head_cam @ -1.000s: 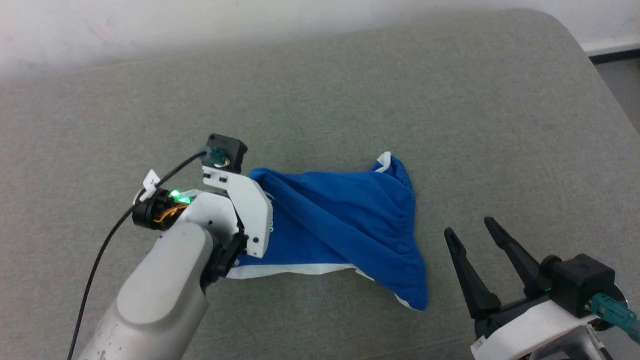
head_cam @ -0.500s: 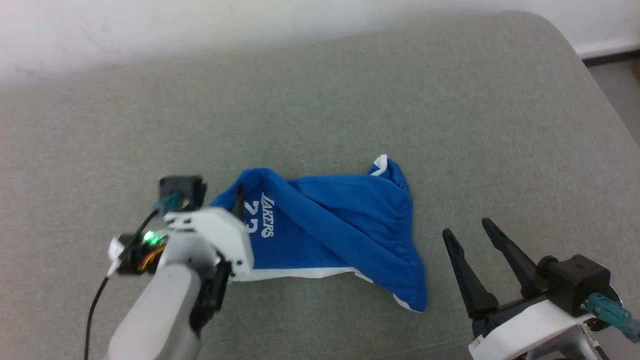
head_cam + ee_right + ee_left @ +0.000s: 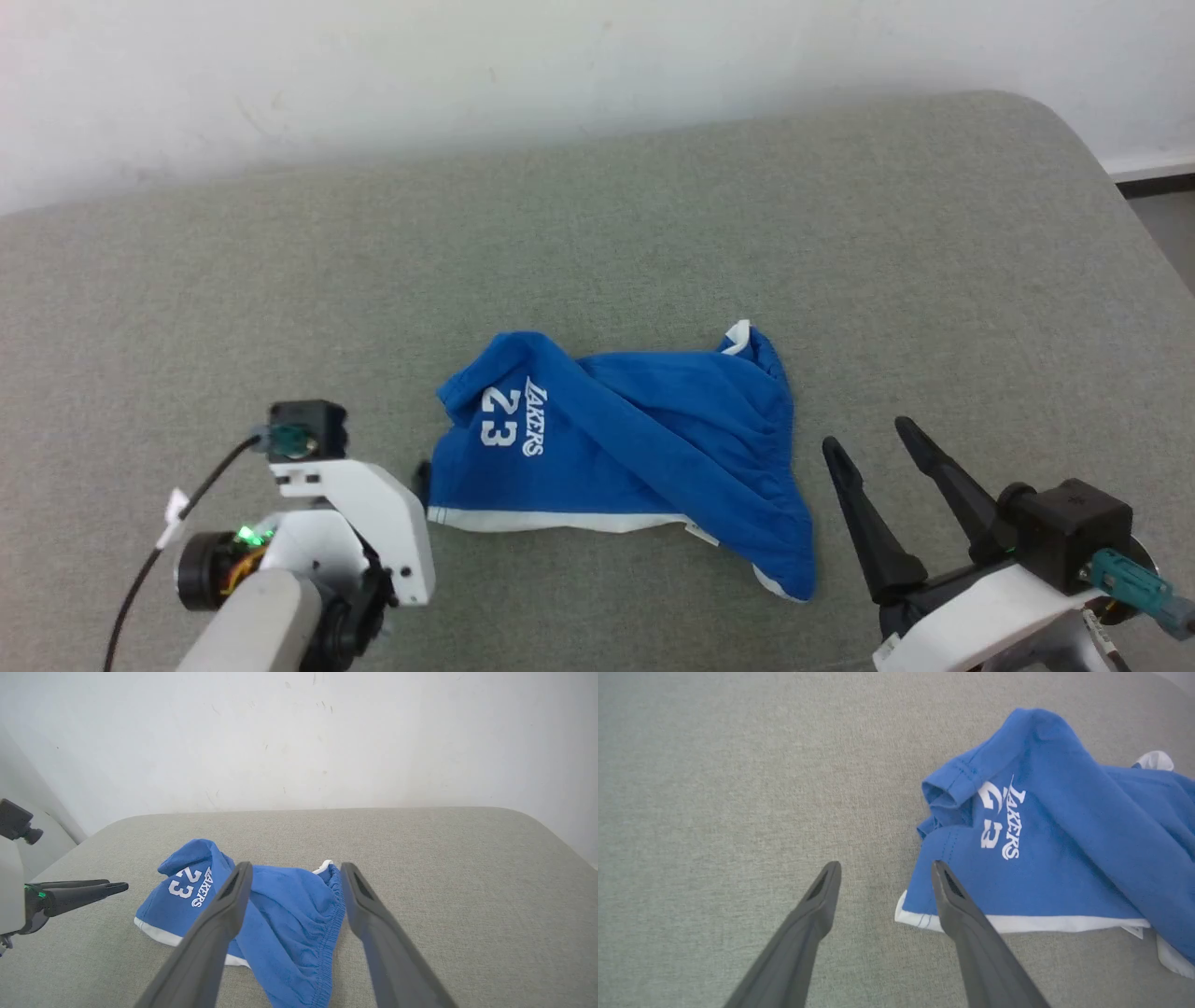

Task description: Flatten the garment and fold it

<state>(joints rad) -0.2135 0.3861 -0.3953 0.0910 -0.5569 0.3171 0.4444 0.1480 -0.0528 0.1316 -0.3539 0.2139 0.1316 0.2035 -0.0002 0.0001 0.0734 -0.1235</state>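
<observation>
Operator: Currently, where is the garment?

Technician: It lies crumpled near the middle of the grey tabletop. The "LAKERS 23" print faces up at the end on the robot's left. A white trim runs along the near edge.

Operator: State of the left pincer?

Technician: Fingers spread wide, holding nothing. It sits just beside the garment's trimmed corner.

Operator: And the right pincer?

Technician: Fingers spread wide, empty. It sits near the garment's gathered end, apart from the fabric.

White print on the blue garment reads "LAKERS"; beside it, the number "23".
</observation>
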